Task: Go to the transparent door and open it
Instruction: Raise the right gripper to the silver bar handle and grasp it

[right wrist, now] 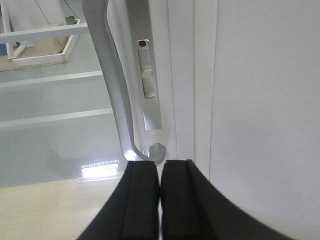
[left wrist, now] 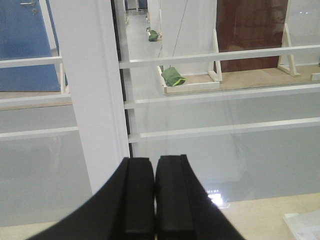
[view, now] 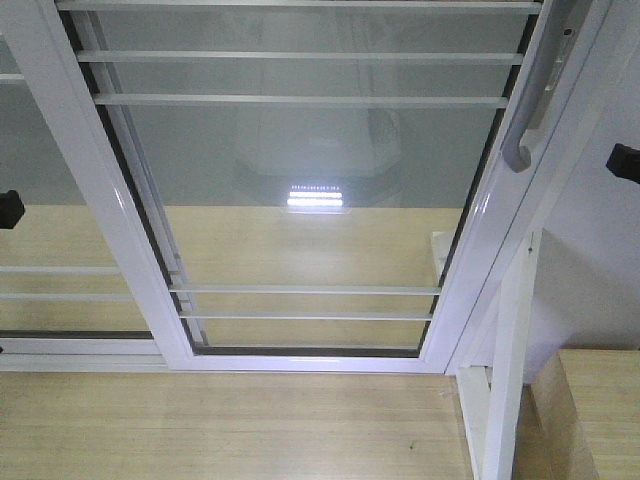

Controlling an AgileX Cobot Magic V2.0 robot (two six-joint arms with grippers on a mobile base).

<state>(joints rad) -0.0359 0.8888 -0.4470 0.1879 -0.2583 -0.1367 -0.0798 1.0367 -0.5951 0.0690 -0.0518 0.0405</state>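
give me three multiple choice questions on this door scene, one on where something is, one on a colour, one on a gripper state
1. In the front view, where on the transparent door is the bar handle?
A. upper right, on the frame
B. lower left
C. middle of the glass

2. What colour is the small dot atop the lock plate beside the handle?
A. blue
B. red
C. green

3. How is the right gripper?
A. open around the handle
B. shut on the handle
C. shut, holding nothing

Answers:
1 A, the handle runs along the right frame near the top.
2 B, the right wrist view shows a red dot.
3 C, it is closed up just below the handle's lower end.
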